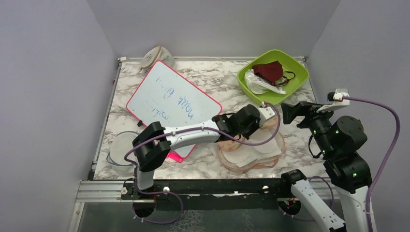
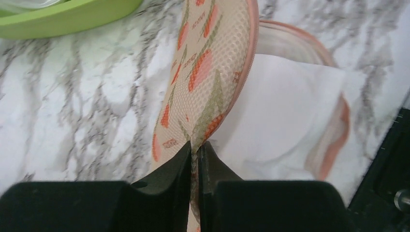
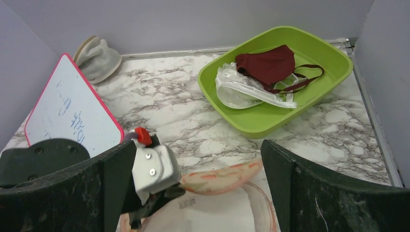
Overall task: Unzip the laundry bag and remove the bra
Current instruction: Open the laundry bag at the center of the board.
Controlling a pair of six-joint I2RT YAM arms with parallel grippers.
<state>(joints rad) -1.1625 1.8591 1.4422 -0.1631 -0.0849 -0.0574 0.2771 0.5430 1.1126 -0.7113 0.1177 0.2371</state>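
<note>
Left wrist view: bag flap pinched, bra exposed.
The left gripper (image 2: 195,145) is clamped tight on the raised flap of the peach, printed, padded fabric laundry bag (image 2: 208,72), which lies open on the white marble table (image 2: 72,111). The white soft fabric bra (image 2: 285,121) rests inside it. The right gripper (image 3: 198,145) hangs nearby, jaws spread wide, holding nothing.

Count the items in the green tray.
2: maroon face mask toward the green tray's far side; clear plastic wrapper beside it, under its straps. More could be hidden beneath.
</note>
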